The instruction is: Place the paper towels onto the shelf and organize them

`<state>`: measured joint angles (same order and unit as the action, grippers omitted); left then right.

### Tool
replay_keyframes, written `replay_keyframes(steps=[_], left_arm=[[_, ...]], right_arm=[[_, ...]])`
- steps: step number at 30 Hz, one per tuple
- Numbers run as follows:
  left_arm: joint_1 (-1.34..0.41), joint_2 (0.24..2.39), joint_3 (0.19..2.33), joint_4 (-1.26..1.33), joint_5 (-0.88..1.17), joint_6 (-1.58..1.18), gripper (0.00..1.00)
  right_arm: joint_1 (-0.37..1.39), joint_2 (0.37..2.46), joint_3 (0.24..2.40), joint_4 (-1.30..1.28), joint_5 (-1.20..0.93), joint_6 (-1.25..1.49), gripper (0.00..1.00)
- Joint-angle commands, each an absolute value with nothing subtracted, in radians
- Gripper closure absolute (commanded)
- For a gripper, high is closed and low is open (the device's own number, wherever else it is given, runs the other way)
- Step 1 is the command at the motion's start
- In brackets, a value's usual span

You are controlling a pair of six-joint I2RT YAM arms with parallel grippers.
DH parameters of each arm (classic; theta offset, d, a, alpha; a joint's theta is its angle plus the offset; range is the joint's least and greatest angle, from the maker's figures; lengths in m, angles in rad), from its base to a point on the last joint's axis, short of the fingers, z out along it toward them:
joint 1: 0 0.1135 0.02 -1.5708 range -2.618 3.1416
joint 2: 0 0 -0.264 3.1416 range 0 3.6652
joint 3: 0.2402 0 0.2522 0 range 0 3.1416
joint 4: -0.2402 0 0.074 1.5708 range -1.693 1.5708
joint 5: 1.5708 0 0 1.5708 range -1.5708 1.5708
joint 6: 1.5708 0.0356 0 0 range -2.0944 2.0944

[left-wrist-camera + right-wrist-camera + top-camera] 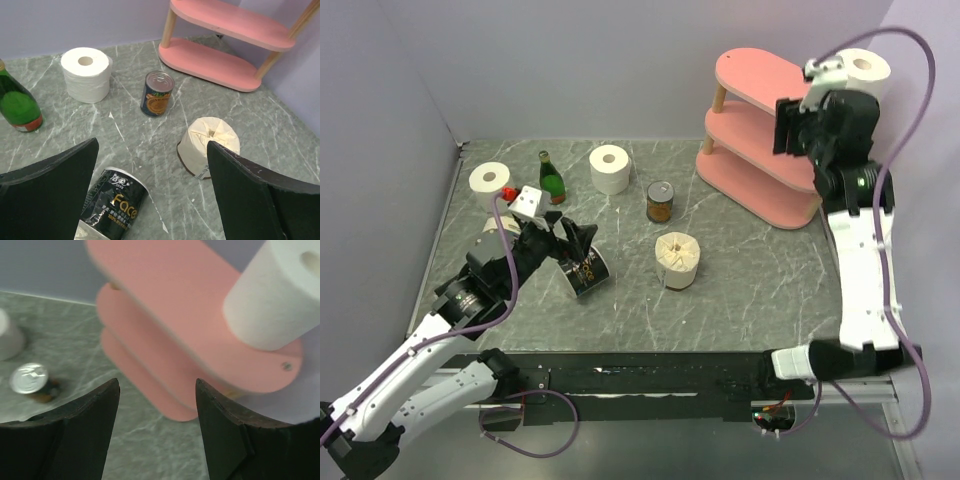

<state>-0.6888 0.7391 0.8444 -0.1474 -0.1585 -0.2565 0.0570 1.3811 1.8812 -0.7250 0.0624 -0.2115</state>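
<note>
One white paper towel roll (866, 68) stands on the right end of the pink shelf's (756, 135) top board. In the right wrist view this roll (277, 295) is up and to the right of my fingers, apart from them. My right gripper (786, 125) (157, 385) hovers beside the shelf (175, 315), open and empty. Two more white rolls stand on the table, one at the far left (490, 180) and one at the back middle (610, 168) (86, 74). My left gripper (570, 243) (152, 150) is wide open, holding nothing, well above the table.
A black-wrapped roll (586, 273) (113, 205) lies below my left gripper. A cream wrapped roll (677, 259) (210, 145) stands mid-table. A tin can (660, 201) (157, 93) and a green bottle (551, 178) (18, 102) stand near the back. A small red plug is on my left gripper's camera.
</note>
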Motion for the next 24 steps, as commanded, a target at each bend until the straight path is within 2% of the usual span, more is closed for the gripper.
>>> replay_keyframes(steps=[1, 5, 12, 15, 17, 21, 24], left_arm=[[-0.692, 0.759, 0.887, -0.149, -0.199, -0.264, 0.04], [-0.692, 0.765, 0.884, -0.149, -0.222, -0.271, 0.04], [-0.690, 0.843, 0.922, -0.179, -0.420, -0.422, 0.03], [-0.680, 0.974, 1.067, -0.299, -0.567, -0.564, 0.15], [-0.666, 1.090, 1.201, -0.389, -0.615, -0.670, 0.11], [-0.621, 1.271, 1.409, -0.506, -0.557, -0.836, 0.15], [-0.582, 1.385, 1.526, -0.538, -0.508, -0.963, 0.15]], right_arm=[[0.092, 1.231, 1.719, -0.677, -0.110, 0.056, 0.31], [0.156, 1.105, 1.415, -0.565, -0.198, 0.219, 0.34], [0.302, 1.055, 1.229, -0.587, -0.173, 0.314, 0.36], [0.353, 1.037, 1.171, -0.598, -0.179, 0.308, 0.36], [0.376, 1.023, 1.131, -0.584, -0.176, 0.302, 0.36], [0.394, 0.973, 1.108, -0.594, -0.172, 0.324, 0.36], [0.399, 0.916, 1.086, -0.592, -0.170, 0.345, 0.36]])
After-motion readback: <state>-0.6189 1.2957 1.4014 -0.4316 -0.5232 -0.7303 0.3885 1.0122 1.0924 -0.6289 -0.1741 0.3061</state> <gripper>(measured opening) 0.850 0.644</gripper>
